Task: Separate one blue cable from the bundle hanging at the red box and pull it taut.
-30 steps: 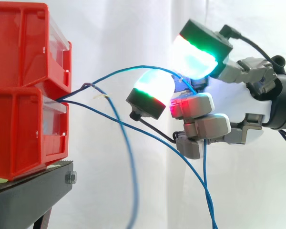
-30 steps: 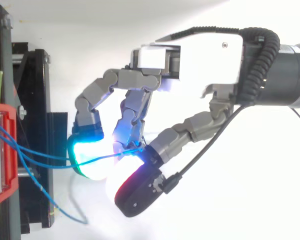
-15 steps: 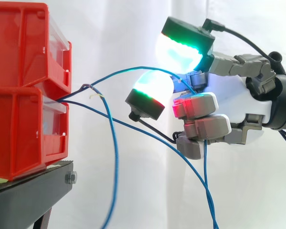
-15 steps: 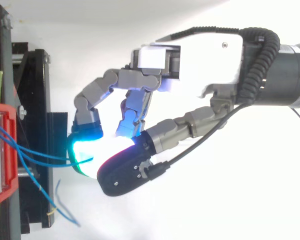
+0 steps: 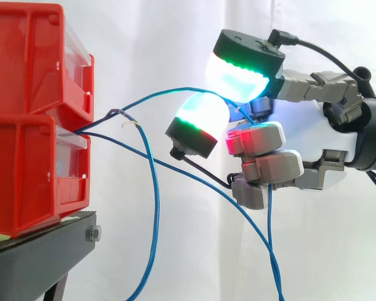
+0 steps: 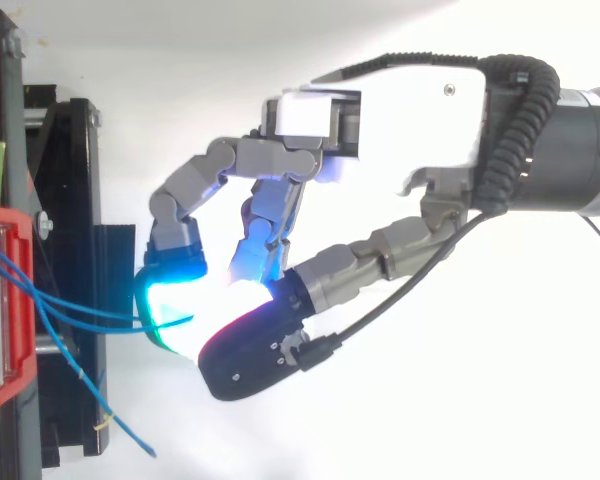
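Several thin blue cables leave the gap between the two stacked red bins (image 5: pixel 31 169). One blue cable (image 5: pixel 169 91) arcs up and to the right into my hand (image 5: pixel 313 132), then drops from under the curled fingers. The hand is shut on it: the thumb pad (image 5: pixel 241 69) glows cyan-green above a second glowing fingertip (image 5: pixel 200 119). The held cable curves with slack. From above, my hand (image 6: pixel 410 110) reaches left and the cables (image 6: pixel 90 315) run from the red bin (image 6: pixel 0 330) to the glowing pads.
A loose blue cable (image 5: pixel 152 188) hangs straight down beside the bins. Another (image 5: pixel 194 175) slopes down to the right below my hand. The bins rest on a black stand (image 5: pixel 37 251) before a white curtain.
The thumb has swung up and over the other fingertips, closing above the cable. The loose hanging cable has swung left, toward the bins.
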You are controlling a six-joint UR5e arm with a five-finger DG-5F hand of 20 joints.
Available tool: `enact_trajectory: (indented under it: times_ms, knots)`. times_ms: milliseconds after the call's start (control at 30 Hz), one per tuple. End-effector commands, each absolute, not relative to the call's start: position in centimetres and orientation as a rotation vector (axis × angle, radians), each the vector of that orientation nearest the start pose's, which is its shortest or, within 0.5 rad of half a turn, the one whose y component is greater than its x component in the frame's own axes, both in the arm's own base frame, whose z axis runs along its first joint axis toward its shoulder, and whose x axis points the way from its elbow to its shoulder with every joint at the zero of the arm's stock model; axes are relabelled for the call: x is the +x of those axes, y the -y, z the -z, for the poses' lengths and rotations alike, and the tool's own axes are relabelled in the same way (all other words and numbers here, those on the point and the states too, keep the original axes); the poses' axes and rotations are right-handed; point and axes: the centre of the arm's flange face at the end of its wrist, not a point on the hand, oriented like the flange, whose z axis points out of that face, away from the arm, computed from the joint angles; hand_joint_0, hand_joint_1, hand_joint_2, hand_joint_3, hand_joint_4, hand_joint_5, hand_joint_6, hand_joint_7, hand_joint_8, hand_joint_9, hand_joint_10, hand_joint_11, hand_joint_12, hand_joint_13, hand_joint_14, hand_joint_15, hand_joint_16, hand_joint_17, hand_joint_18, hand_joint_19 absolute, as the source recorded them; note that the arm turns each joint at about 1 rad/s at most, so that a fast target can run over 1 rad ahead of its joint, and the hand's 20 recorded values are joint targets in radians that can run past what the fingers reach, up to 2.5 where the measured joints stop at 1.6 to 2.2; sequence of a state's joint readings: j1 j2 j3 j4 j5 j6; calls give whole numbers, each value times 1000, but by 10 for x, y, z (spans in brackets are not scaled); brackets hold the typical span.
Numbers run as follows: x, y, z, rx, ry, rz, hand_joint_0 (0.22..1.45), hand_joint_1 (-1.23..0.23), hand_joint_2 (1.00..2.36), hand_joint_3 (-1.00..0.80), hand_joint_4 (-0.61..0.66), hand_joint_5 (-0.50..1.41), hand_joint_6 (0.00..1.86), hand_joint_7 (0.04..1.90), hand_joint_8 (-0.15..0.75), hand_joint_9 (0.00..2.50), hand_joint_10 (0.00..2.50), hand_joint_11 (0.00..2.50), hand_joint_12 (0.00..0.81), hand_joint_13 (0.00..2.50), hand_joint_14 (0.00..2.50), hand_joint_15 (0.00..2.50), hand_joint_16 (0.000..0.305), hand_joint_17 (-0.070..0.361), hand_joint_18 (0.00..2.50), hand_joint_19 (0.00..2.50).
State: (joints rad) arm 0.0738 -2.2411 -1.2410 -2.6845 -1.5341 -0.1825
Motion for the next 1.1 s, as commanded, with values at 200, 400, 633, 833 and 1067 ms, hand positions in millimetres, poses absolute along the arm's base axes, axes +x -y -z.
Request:
enact_trajectory:
  times_ms: [200,400,633,833,1067]
  knots:
    - [752,82,-277,981,-1218,-1152,696,-803,1016,-285,185,-193,825,969,358,1178,23,1155,412,1304,29,976,48,108,1088,775]
    - [752,81,-276,989,-1220,-1152,698,-820,1018,-254,167,-196,832,943,355,1164,24,1143,411,1290,28,971,48,108,1083,774]
    - [751,79,-275,1001,-1234,-1146,679,-796,1024,-142,144,-200,860,967,359,1176,23,1159,414,1291,27,972,47,106,1081,783]
    - [751,78,-275,1000,-1235,-1147,597,-715,1000,-500,177,-197,835,1006,360,1188,23,1153,411,1306,27,968,48,108,1087,792]
    - [751,78,-275,1000,-1235,-1147,609,-575,1001,-480,177,-176,799,1028,356,1225,24,1107,401,1326,27,980,48,108,1101,810]
